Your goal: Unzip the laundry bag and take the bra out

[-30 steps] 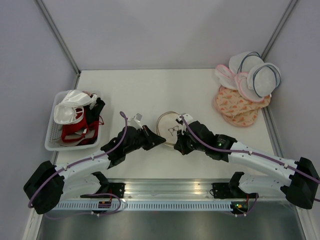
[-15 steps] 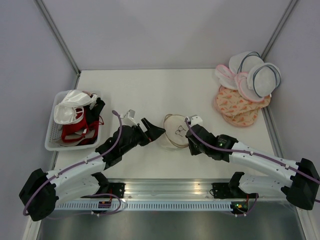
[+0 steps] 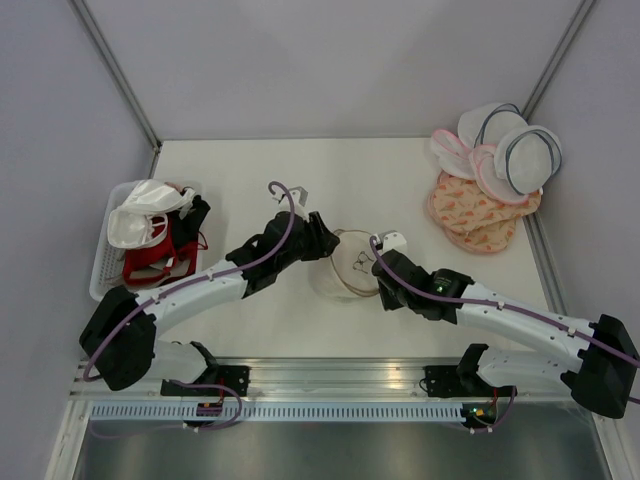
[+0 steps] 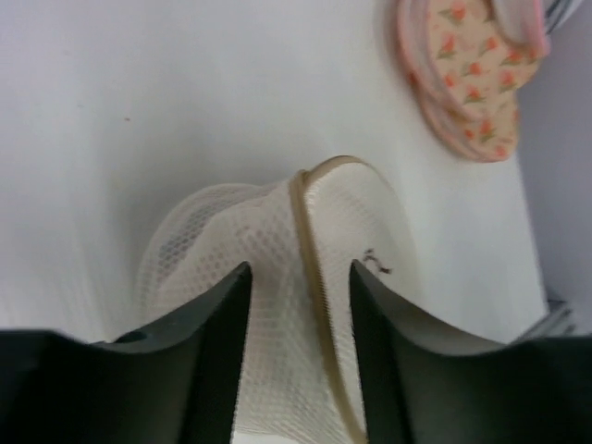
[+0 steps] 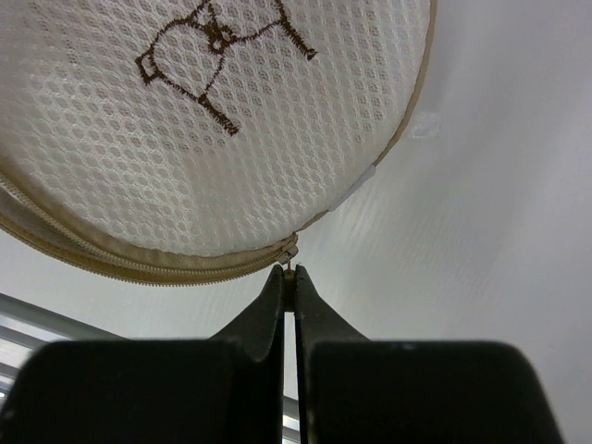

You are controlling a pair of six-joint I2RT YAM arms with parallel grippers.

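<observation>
Right tool (image 5: 289, 276) is closed tight on the little zip tab (image 5: 290, 252) at the near edge of the round cream laundry bag (image 5: 185, 157), just ahead of it. Left tool (image 4: 298, 270) is open, with the bag's rim between its fingers. The bag is on a white table (image 3: 250, 170) with pale grey walls (image 3: 330, 60) around. Pink bags (image 3: 480, 210) lie well beyond both tools.

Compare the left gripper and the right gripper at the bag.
The left gripper is open, its fingers straddling the rim seam of the bag. The right gripper is shut on the zipper pull. The left gripper is at the bag's left side, the right gripper at its right side. Both are at the same bag.
</observation>
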